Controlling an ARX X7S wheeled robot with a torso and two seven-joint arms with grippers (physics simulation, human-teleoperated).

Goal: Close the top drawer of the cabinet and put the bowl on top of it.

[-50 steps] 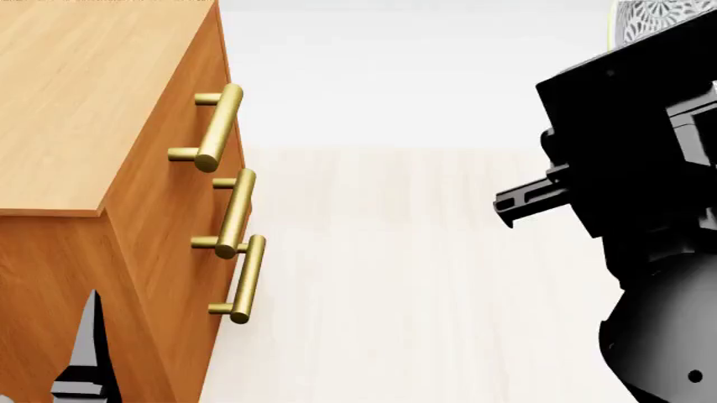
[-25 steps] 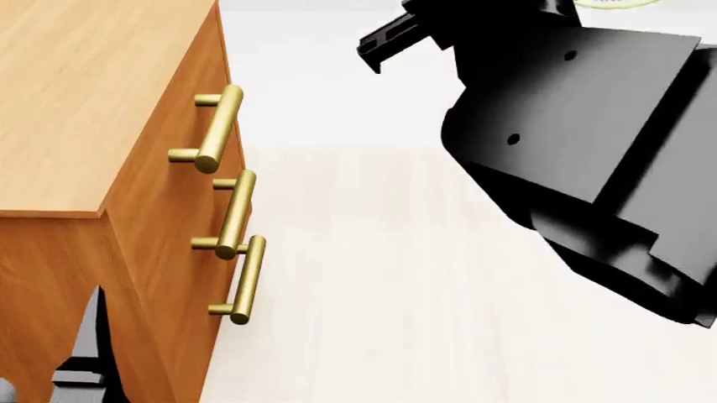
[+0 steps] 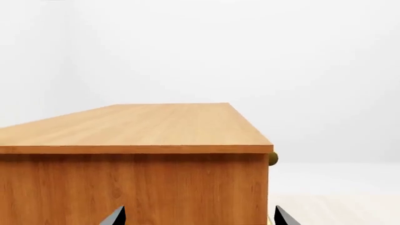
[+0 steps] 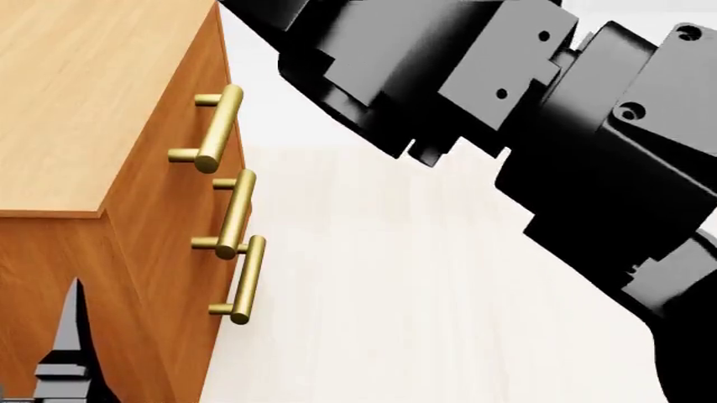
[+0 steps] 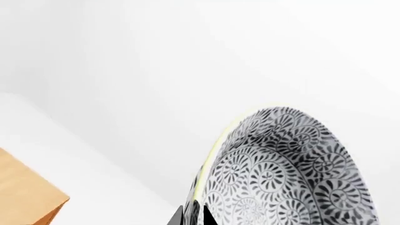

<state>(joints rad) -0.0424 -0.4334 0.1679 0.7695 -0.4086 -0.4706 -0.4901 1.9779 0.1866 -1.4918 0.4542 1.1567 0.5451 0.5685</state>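
My right gripper is clamped on the rim of the bowl: in the right wrist view, at the bottom edge of the frame, two dark fingertips pinch the rim between them. The bowl fills the lower right of that frame, tipped so that its grey floral pattern faces the camera, with a pale wall behind it. A wooden corner of the cabinet shows at the lower left of the same frame, well apart from the bowl.

In the head view the right arm stretches as a big black mass across the upper right of the frame, its far end cut off by the top edge, so I see neither that gripper nor the bowl there.

My left gripper hangs released: in the left wrist view its two dark tips sit wide apart at the bottom edge, with nothing between them but the cabinet's side panel. In the head view a fingertip pokes up at the lower left.

The cabinet fills the left of the head view, its light top bare. The top drawer sits flush with the two fronts below it, its brass handle jutting out over the pale floor.
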